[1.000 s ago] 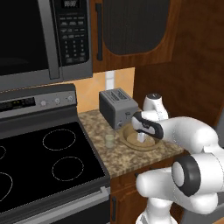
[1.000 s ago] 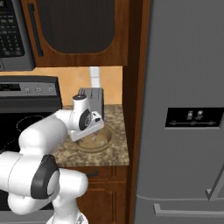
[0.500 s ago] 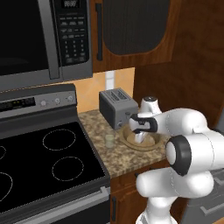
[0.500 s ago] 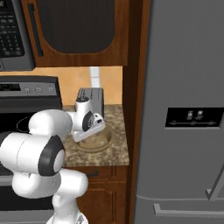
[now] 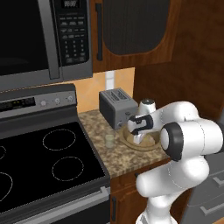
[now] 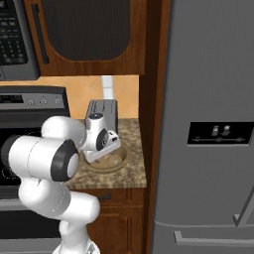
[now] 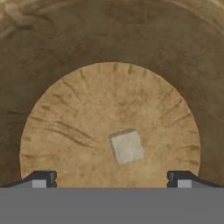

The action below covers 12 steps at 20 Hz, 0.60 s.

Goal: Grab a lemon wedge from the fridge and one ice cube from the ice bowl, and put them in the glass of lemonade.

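From the left base view: stove [image 5: 48, 162], glass [image 5: 109, 140], toaster [image 5: 116, 107], then the bowl [image 5: 151, 142] under the gripper [image 5: 138, 139]. The fridge [image 6: 208, 124] stands rightmost. Jaws gape wide over one ice cube [image 7: 127, 146] on the bowl floor.

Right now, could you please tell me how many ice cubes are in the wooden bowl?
1. A single pale ice cube lies on the flat bottom of the bowl, just right of its middle, between and ahead of the open fingers. The near rim is cut off, so another could be hidden.
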Motion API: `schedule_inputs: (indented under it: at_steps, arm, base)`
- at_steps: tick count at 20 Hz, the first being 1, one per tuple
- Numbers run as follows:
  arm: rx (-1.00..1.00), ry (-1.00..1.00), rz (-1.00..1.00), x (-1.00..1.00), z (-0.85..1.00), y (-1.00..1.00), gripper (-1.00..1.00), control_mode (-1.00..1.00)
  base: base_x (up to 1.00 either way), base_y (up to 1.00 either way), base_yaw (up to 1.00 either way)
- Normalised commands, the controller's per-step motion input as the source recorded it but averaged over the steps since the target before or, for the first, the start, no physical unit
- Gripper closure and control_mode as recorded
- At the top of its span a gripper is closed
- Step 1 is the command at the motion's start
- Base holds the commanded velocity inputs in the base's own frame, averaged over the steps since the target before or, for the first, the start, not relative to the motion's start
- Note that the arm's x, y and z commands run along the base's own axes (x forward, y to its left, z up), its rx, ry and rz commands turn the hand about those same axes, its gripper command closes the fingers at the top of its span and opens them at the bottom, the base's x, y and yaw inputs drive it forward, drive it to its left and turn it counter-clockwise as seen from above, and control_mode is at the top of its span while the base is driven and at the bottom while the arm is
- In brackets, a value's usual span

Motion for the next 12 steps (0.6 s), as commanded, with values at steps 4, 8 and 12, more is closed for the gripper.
schedule_inputs:
  at_steps: [4, 8, 12]
  arm:
    - [0.00, 0.00, 0.01, 0.15, -0.23, 0.00, -1.00, -1.00]
    - [0.00, 0.00, 0.01, 0.14, -0.21, 0.00, -1.00, -1.00]
    - [0.00, 0.00, 0.00, 0.21, -0.14, 0.00, 1.00, -1.00]
  base:
    - [0.00, 0.00, 0.00]
    - [0.00, 0.00, 0.00]
    - [0.00, 0.00, 0.00]
